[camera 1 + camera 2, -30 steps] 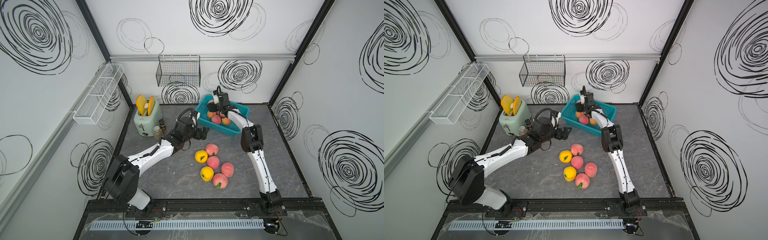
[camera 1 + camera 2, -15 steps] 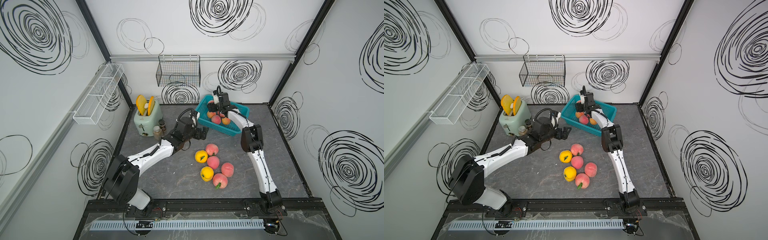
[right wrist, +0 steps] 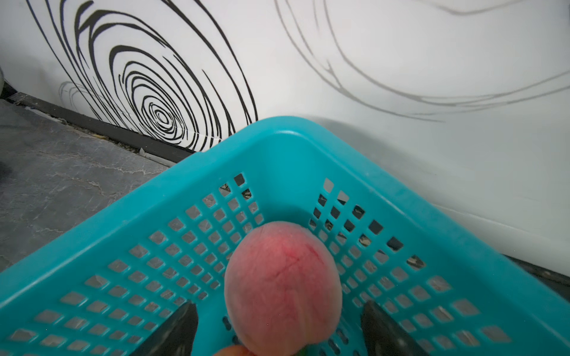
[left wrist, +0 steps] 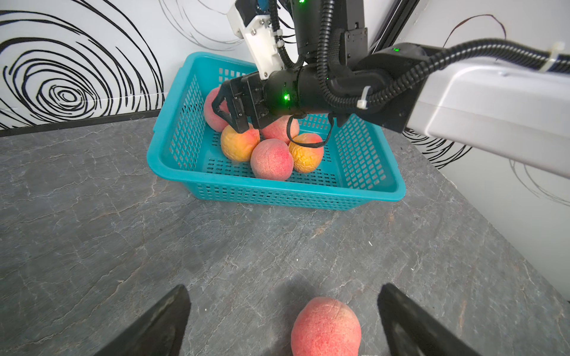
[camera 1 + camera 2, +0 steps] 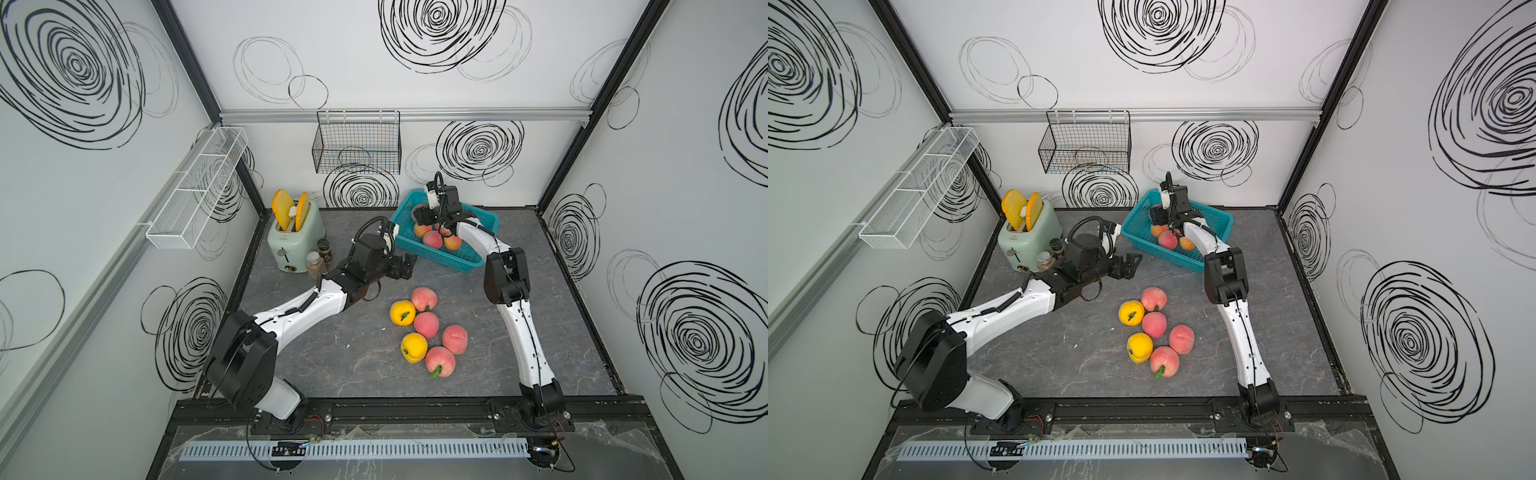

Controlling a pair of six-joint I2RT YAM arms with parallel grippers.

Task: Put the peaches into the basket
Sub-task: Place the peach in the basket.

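The grey stone-look counter [image 5: 332,374] fills the floor of the booth. The left arm [image 5: 307,307] stretches from the near left corner toward the middle. The right arm [image 5: 523,345] rises from the near right and bends over to the far side, and from above it covers part of what lies under it.

The turquoise basket [image 5: 440,257] stands on the counter at the far side, right of centre. Left of it is a pale green toaster [image 5: 293,241] with two orange slices [image 5: 282,210] upright in its slots.

The peaches [image 5: 426,324] are in two lots. Four lie in a loose cluster on the counter between the arms, all pink, beside two yellow bell peppers. The left wrist view shows five more huddled in the basket. The farthest of these is mostly hidden behind the right end effector [image 4: 229,114]. Its fingers are spread, with a pink peach [image 3: 282,286] between them and a gap on each side. That fruit is soft-edged and cut off below, so I cannot tell what it rests on.

The left end effector [image 5: 406,268] hangs over bare counter just near of the basket, fingers wide apart and gripping nothing. Its own camera catches only the fingertips, with one counter peach cropped at the frame edge. A few small jars [image 5: 318,259] stand by the toaster, their labels too small to read.
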